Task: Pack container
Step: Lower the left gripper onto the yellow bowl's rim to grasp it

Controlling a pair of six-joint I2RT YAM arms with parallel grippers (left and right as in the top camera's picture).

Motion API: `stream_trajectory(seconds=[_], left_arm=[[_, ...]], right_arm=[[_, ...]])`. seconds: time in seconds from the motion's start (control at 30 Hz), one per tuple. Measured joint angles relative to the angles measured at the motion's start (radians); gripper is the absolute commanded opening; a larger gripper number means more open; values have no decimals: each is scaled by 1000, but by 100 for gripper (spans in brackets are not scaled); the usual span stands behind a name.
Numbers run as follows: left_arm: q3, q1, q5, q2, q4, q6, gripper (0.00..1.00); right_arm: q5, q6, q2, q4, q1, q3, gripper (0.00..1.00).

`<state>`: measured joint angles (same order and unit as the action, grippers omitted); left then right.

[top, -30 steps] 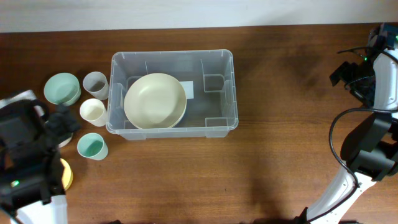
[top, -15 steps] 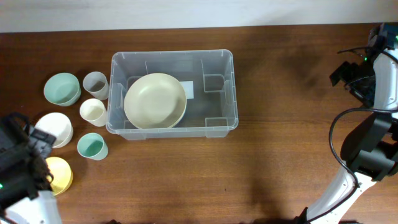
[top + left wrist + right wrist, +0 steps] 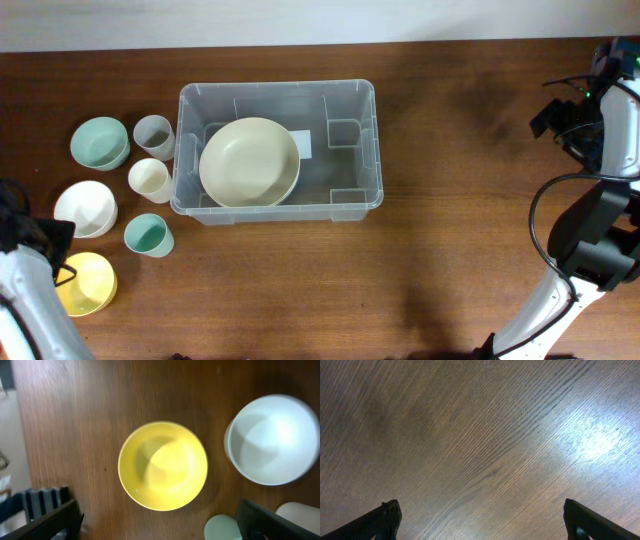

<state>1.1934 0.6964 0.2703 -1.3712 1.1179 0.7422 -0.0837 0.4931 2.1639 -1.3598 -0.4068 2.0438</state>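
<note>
Centrally on the wooden table (image 3: pixel 450 250) sits the clear container (image 3: pixel 350 165), with a large cream bowl (image 3: pixel 250 162) lying inside it beside the white label (image 3: pixel 303 145). Just to its left stand a grey cup (image 3: pixel 153 135), a cream cup (image 3: pixel 150 179) and a teal cup (image 3: pixel 148 236). Farther left lie a green bowl (image 3: pixel 99 143), a white bowl (image 3: pixel 85 208) and a yellow bowl (image 3: pixel 163 466). The left gripper (image 3: pixel 160 519) hovers above the yellow bowl, jaws spread wide, holding nothing. The right gripper (image 3: pixel 480 520), well apart, hangs over wood, likewise spread.

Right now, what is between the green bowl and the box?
A grey cup stands between the green bowl and the box, seen from overhead.
</note>
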Motion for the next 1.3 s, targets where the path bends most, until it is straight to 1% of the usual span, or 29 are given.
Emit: stream_trajectory(seconds=[0.23, 0.53, 0.67, 0.9, 1.13, 1.17, 1.27, 1.3], left_arm=[[-34, 33, -55, -127, -21, 42, 100], [-145, 88, -80, -137, -50, 63, 100], [-211, 103, -82, -137, -117, 64, 100], [-327, 112, -92, -137, -288, 67, 100], [-388, 112, -122, -137, -389, 67, 99], [-394, 112, -125, -137, -395, 67, 96], [-407, 112, -128, -143, -404, 67, 93], [-407, 112, -129, -148, -410, 68, 90]], right_arm=[[0, 0, 0, 0, 0, 0, 99], [0, 1, 0, 0, 0, 0, 99], [0, 1, 0, 0, 0, 0, 99], [0, 0, 0, 0, 0, 0, 99], [0, 1, 0, 0, 0, 0, 99], [0, 1, 0, 0, 0, 0, 99], [0, 1, 0, 0, 0, 0, 99], [0, 1, 0, 0, 0, 0, 99]])
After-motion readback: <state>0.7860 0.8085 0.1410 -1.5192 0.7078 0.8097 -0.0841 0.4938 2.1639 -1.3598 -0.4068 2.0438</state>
